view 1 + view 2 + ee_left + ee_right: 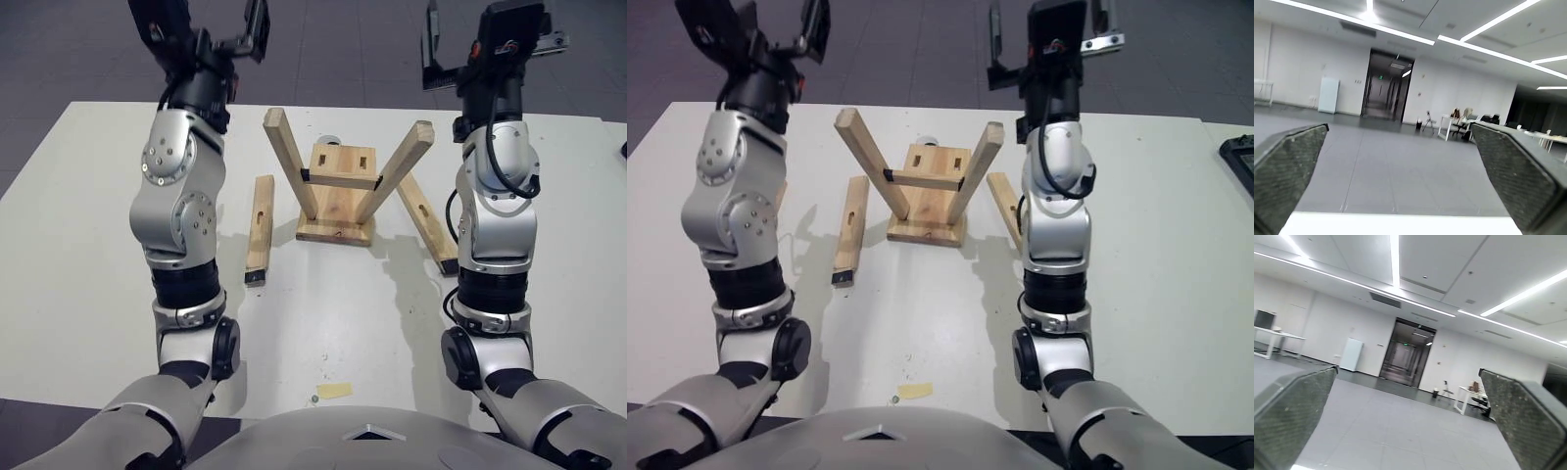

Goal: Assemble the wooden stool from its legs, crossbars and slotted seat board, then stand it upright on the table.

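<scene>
Left eye view: seat board (336, 208) lies flat mid-surface (88, 157), slots facing up, between the two arms. Two legs rise from it, splayed in a V: left upright leg (291, 162) leans to the robot's left and right upright leg (397, 171) leans to its right. A crossbar (343, 181) joins them, running left-right. A loose leg (260, 227) lies flat just left of the board, not touching it. Its long axis runs near-to-far, dark-capped end toward the robot. A second loose leg (428, 220) lies flat on the right, angled, its dark-capped near end just left of the R forearm. Left gripper (201, 24) is raised over the far edge, well apart from all the wood, and right gripper (490, 34) sits likewise on the other side. A paper scrap (333, 390) lies near the front edge.

Right eye view: same layout. Both grippers are up high w/ the wood parts lower and nearer the robot, nothing in either.

Left wrist view: fingers (1288, 171) spread wide, gap bare (just room floor beyond), a strip of surface edge below.

Right wrist view: pads (1293, 416) spread wide too, holding and touching nothing, aimed out at the room.
</scene>
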Controlling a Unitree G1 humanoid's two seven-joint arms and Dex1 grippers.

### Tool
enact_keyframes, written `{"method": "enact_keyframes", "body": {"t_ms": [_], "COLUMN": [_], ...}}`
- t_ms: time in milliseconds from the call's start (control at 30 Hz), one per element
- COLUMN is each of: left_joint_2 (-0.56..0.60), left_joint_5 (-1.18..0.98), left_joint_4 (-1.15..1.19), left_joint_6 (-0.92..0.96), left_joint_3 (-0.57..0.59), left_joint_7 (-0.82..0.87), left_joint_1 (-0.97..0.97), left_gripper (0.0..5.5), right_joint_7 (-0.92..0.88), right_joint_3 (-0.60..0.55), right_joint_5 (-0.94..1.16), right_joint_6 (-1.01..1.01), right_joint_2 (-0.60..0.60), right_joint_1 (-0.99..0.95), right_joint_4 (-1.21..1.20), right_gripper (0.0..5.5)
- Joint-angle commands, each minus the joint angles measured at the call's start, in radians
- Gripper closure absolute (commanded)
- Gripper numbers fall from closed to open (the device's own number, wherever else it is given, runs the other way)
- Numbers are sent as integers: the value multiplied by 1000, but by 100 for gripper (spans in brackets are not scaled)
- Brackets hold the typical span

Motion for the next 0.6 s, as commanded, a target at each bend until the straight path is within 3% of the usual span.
{"method": "enact_keyframes", "body": {"t_ms": [33,133,267,600], "left_joint_2": [-8,47,86,-36], "left_joint_5": [18,38,60,100], "left_joint_4": [-1,-28,-52,44], "left_joint_6": [49,219,285,-105], "left_joint_3": [-75,-195,-240,-126], "left_joint_7": [-22,-70,-102,-58], "left_joint_1": [7,116,229,61], "left_gripper": [12,12,12,12], "right_joint_7": [-19,-18,-6,-7], "right_joint_3": [-30,-22,-7,29], "right_joint_5": [13,15,19,1], "right_joint_6": [16,25,31,7], "right_joint_2": [-15,-17,-22,-26], "right_joint_1": [-12,-11,-7,26], "right_joint_4": [-4,-9,-8,30], "right_gripper": [10,10,10,10]}}
